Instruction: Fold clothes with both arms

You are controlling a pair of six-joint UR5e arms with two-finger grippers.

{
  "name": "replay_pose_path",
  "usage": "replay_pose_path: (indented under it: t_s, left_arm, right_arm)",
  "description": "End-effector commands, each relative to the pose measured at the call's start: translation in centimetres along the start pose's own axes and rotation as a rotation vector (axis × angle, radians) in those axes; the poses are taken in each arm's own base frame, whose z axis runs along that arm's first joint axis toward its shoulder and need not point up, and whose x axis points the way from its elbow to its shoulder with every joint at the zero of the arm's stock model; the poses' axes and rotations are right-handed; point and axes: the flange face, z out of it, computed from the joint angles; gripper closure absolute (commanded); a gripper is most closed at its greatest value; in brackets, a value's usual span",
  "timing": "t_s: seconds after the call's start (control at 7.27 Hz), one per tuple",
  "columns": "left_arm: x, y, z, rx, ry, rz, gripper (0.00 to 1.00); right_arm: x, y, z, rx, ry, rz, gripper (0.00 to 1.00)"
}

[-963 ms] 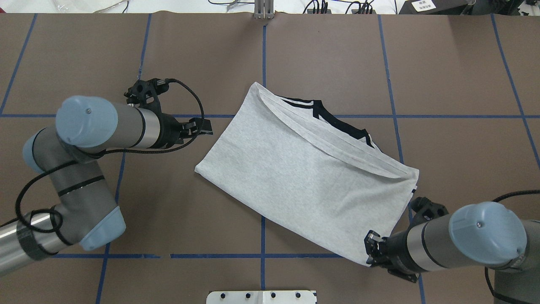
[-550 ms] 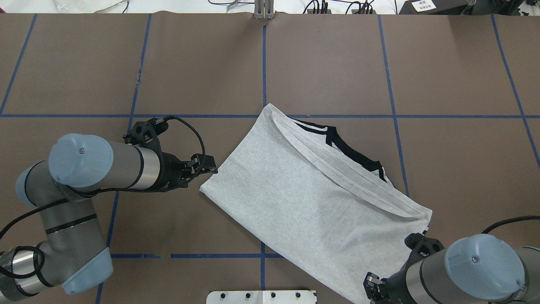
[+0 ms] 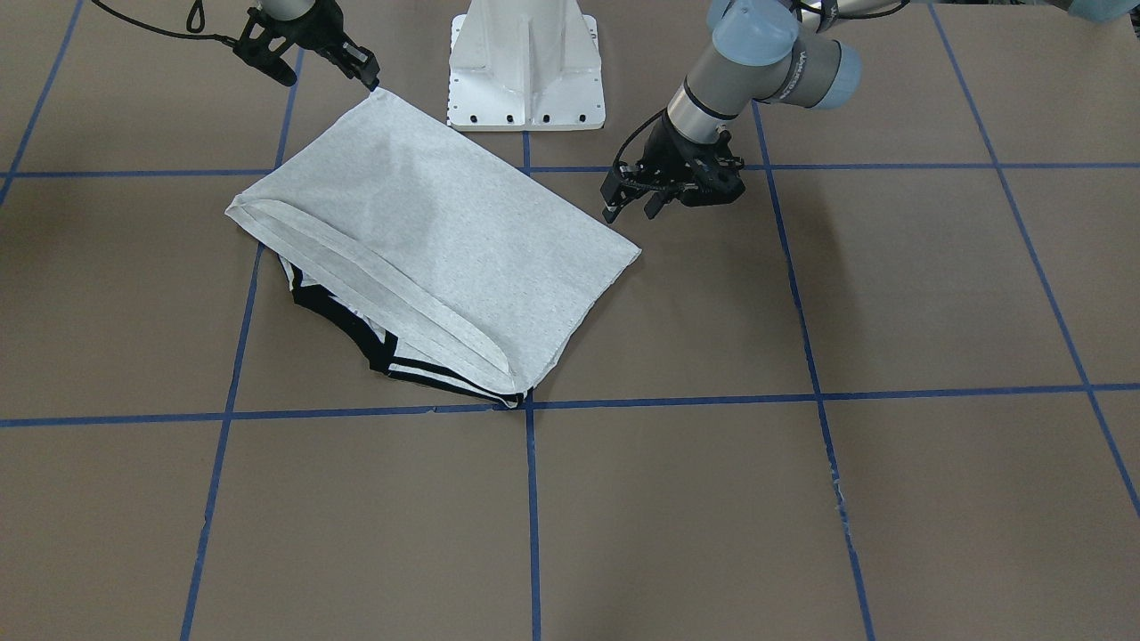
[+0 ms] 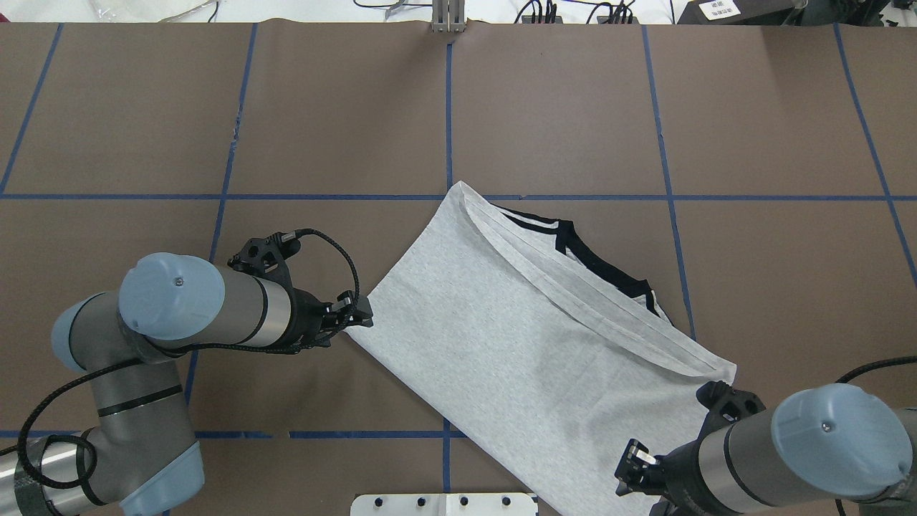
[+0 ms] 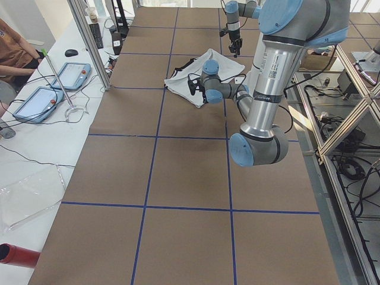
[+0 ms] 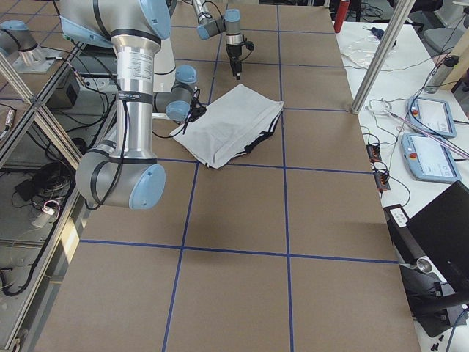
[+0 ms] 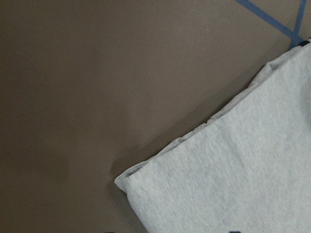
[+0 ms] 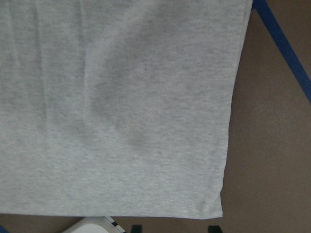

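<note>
The grey T-shirt point(image 4: 530, 344) lies folded on the table with its plain side up; the black collar point(image 4: 602, 265) peeks out at its far edge and the print is hidden. It also shows in the front view point(image 3: 427, 231). My left gripper point(image 4: 362, 315) is open and empty, low at the shirt's left corner; the front view point(image 3: 628, 205) shows its fingers spread. My right gripper point(image 4: 630, 469) is at the shirt's near right corner point(image 3: 378, 93). In the right wrist view its tips sit apart just behind the shirt's edge point(image 8: 221, 211), so it is open.
The white pedestal base point(image 3: 525, 62) stands right beside the shirt's near corner, and its plate shows in the overhead view point(image 4: 444, 504). Brown table paper with blue tape lines point(image 4: 448, 107) surrounds the shirt. Cables and devices lie beyond the far edge.
The shirt slid toward the robot's base along with my right gripper, then stopped. My left gripper moved nearer the base and in to the shirt's left corner.
</note>
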Motion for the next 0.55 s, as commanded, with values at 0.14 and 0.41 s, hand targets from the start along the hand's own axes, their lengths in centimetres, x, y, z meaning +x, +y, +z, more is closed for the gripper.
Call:
replay_pose_path:
  t_s: [0.14,0.41]
  left_arm:
    - [0.4,-0.3,2.7,-0.002,-0.031,-0.005,0.34]
    - [-0.2,-0.6,3.8,0.002,-0.055,-0.008,0.39]
  right_arm:
    - [-1.5,-4.1,-1.5,0.076,-0.055,0.065,0.0]
    - [-1.8,-4.3,-1.6,0.08,-0.063,0.068,0.0]
